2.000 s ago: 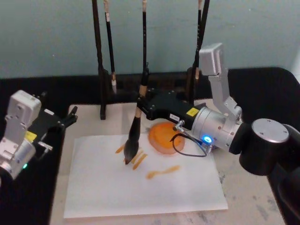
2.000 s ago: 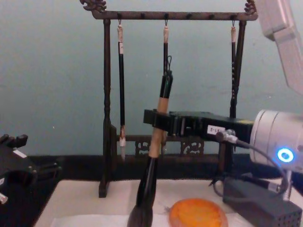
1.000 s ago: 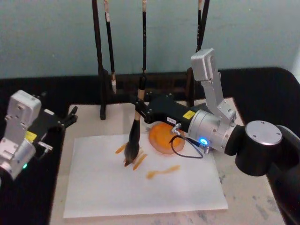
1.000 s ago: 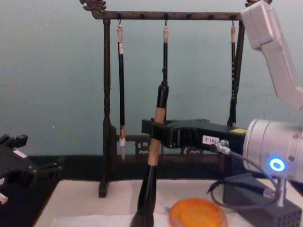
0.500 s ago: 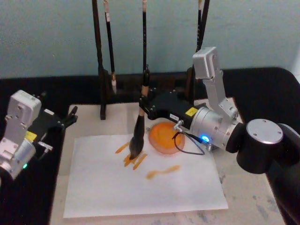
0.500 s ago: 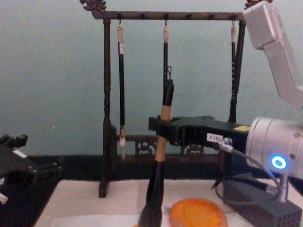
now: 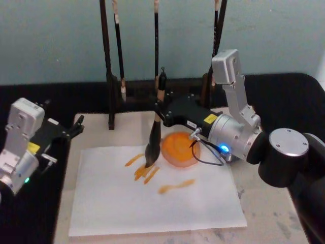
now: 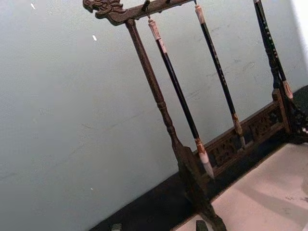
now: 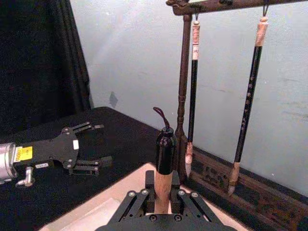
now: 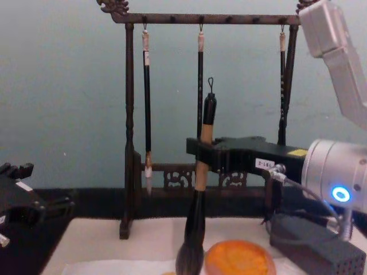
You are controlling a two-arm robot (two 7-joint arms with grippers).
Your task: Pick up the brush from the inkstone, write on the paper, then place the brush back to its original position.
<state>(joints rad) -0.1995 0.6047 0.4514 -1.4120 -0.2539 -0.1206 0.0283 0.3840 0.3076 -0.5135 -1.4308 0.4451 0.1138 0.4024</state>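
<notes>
My right gripper (image 7: 158, 111) is shut on the tan mid-handle of the brush (image 7: 154, 140), which stands nearly upright. Its bushy dark tip hangs just over the paper (image 7: 152, 208), close to the left edge of the orange inkstone (image 7: 179, 150). Orange strokes (image 7: 144, 170) mark the paper under and in front of the tip. The chest view shows the brush (image 10: 200, 217) clamped in the right gripper (image 10: 202, 154) beside the inkstone (image 10: 241, 259). In the right wrist view the brush (image 9: 164, 149) rises between the right gripper (image 9: 162, 198) fingers. My left gripper (image 7: 76, 128) rests open at the far left, off the mat.
A dark wooden rack (image 10: 129, 114) with three slim hanging brushes (image 10: 147, 103) stands right behind the held brush. A grey perforated block (image 10: 315, 252) sits to the right of the inkstone. The beige felt mat (image 7: 96, 133) lies under the paper on black cloth.
The right gripper has carried the brush rightward from the orange strokes to the inkstone's edge. The brush stands straighter. The left arm has not moved.
</notes>
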